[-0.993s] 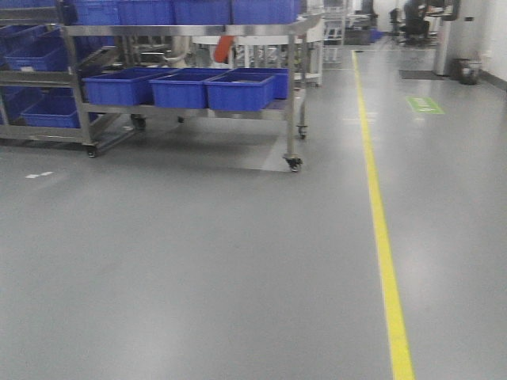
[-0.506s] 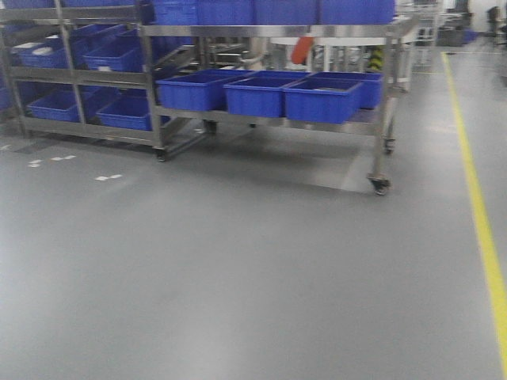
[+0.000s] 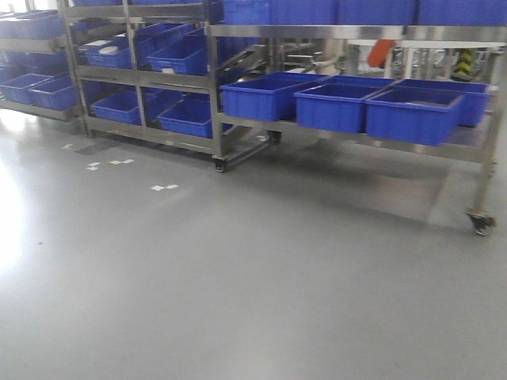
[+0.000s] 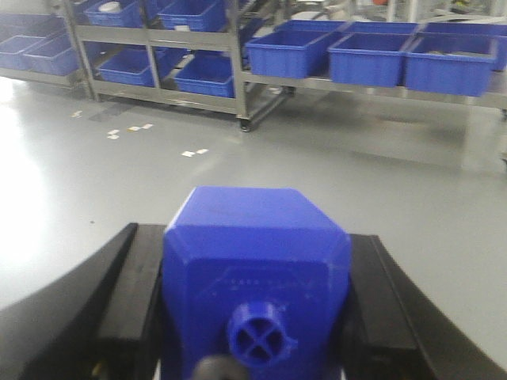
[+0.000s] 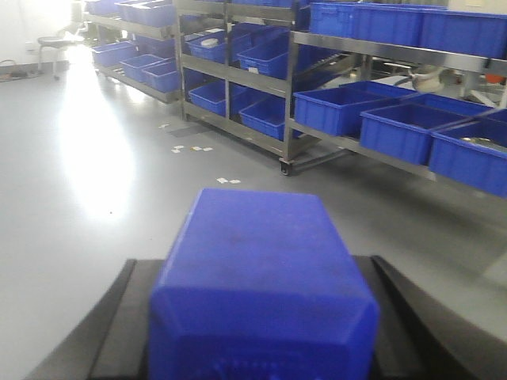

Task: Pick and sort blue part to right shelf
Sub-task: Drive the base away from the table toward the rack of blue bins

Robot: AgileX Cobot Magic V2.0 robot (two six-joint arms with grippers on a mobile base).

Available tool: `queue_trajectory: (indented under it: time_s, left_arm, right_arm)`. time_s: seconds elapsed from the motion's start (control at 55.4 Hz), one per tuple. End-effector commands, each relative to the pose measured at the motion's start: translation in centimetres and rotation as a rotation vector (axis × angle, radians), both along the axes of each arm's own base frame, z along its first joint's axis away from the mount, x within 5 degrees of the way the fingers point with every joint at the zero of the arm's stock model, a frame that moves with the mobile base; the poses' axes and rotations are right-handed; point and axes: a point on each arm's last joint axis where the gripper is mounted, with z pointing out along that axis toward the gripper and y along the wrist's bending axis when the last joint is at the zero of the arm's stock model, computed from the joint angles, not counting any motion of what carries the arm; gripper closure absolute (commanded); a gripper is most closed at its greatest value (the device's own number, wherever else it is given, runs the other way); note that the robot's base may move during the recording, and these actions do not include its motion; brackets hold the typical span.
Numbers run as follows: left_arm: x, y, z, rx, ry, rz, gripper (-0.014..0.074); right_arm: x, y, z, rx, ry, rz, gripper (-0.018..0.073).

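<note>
My left gripper [image 4: 255, 309] is shut on a blue part [image 4: 255, 261], a blocky piece with bevelled corners and a round cross-shaped boss on its near face. My right gripper [image 5: 261, 317] is shut on a second blue part [image 5: 261, 269], a plain blue block. Black fingers [image 4: 127, 293] press each part from both sides. Both parts are held above the grey floor, some distance from the shelves. Neither gripper shows in the front view.
A steel wheeled shelf [image 3: 356, 136] with blue bins [image 3: 416, 111] stands at the back right. More steel racks [image 3: 139, 79] with blue bins stand at the back left. White tape marks [image 3: 164, 188] lie on the grey floor. A castor [image 3: 482, 224] is at the far right.
The front view has swung left: the shelf with blue bins shifted right and looks nearer, the yellow floor line left the frame, and more racks appeared at left.
</note>
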Motion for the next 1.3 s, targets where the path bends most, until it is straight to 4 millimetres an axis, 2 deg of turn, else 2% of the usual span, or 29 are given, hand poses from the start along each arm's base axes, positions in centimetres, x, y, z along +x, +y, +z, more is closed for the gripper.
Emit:
queue_trajectory:
  time_s: [0.0, 1.282]
  left_arm:
    - [0.05, -0.03, 1.67, -0.012, -0.103, -0.007, 0.0239]
    - [0.05, -0.03, 1.67, -0.012, -0.103, -0.007, 0.0239]
  right_arm:
    - [-0.17, 0.04, 1.57, 0.005, -0.104, 0.01, 0.0354]
    - [-0.17, 0.04, 1.57, 0.005, -0.104, 0.01, 0.0354]
